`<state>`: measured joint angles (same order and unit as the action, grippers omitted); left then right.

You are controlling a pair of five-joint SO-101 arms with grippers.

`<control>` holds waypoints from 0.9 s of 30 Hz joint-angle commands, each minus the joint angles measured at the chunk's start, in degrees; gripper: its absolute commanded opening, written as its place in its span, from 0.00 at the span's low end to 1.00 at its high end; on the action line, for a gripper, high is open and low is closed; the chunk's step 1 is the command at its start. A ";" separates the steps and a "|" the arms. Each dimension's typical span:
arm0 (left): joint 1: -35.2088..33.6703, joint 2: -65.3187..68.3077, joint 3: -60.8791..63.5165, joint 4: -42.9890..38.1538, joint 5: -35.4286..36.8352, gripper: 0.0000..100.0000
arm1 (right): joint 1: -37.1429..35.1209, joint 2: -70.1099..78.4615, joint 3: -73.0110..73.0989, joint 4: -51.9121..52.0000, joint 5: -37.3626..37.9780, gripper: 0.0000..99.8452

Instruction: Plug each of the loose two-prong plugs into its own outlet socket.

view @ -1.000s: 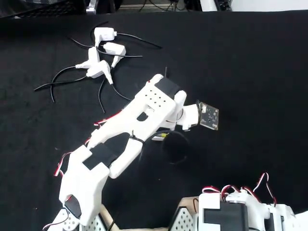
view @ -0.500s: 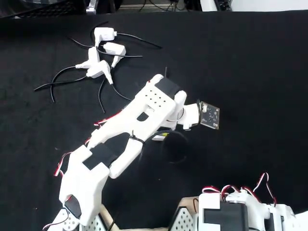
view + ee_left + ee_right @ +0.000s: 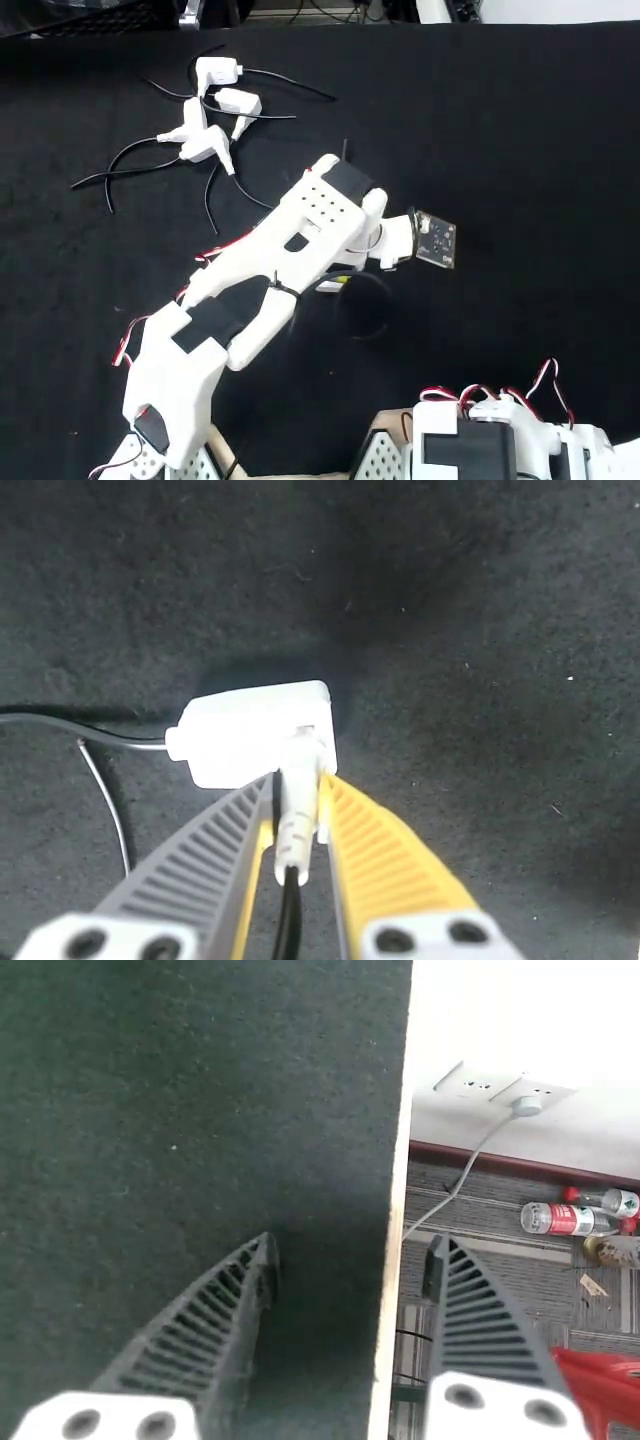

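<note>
At far left we see white plugs and sockets (image 3: 208, 135) tangled in thin black cords (image 3: 118, 174) on the felt surface (image 3: 520, 130), then the left claw (image 3: 297, 785) pinching a rounded plug (image 3: 292, 825) against a boxy white socket (image 3: 250, 742), the right claw (image 3: 350, 1243) spread.

Matt fuzzy black table cloth (image 3: 480, 630), glossy plastic socket (image 3: 250, 735)

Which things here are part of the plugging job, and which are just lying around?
Job: the plug held in the left gripper; the white socket it touches; the corded plugs and sockets bunched on the black table.
Lying about: bottles on the floor; wall outlets; a cable.
</note>
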<state>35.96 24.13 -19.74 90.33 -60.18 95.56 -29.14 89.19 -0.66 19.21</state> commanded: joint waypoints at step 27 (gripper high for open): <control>0.57 10.81 3.03 -6.68 -0.44 0.03 | 1.49 0.75 -0.31 0.79 0.53 0.24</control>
<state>36.13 31.16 -15.25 85.32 -60.18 95.56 -29.14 89.19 -0.66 19.21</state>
